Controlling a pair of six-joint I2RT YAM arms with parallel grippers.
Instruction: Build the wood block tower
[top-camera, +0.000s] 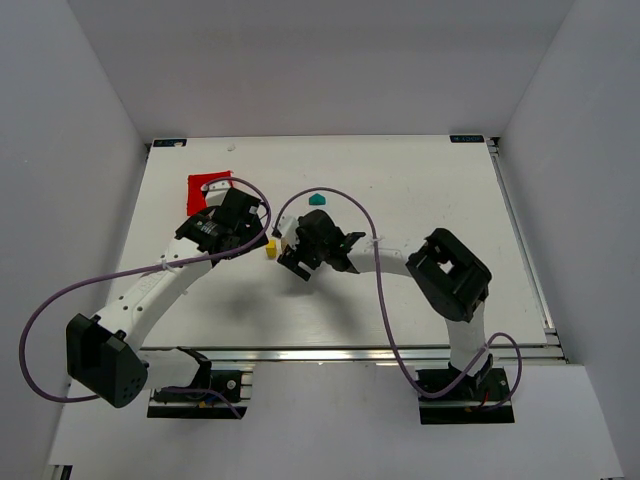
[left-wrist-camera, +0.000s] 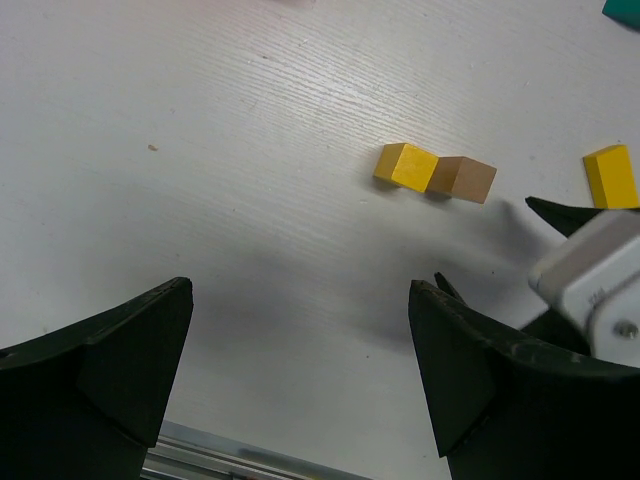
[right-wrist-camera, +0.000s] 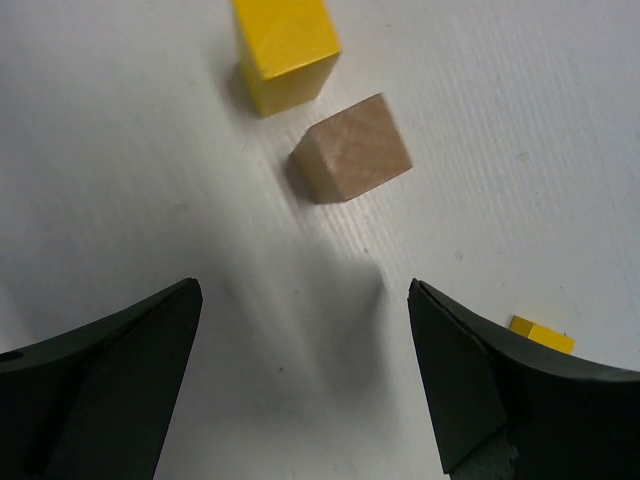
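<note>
Jaws gape wide, empty, on left gripper (left-wrist-camera: 300, 320) and right gripper (right-wrist-camera: 305, 320). Plain block (right-wrist-camera: 352, 148) at right's twelve o'clock: skewed pinch could shove adjoining yellow block (right-wrist-camera: 285, 50).

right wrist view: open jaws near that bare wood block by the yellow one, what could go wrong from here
1. The bare wood block sits skewed to the open right gripper; closing may catch corners and spin it.
2. The yellow block lies right beside it and could get knocked.
3. The left gripper, also open, hovers close by; the two might clash.
</note>
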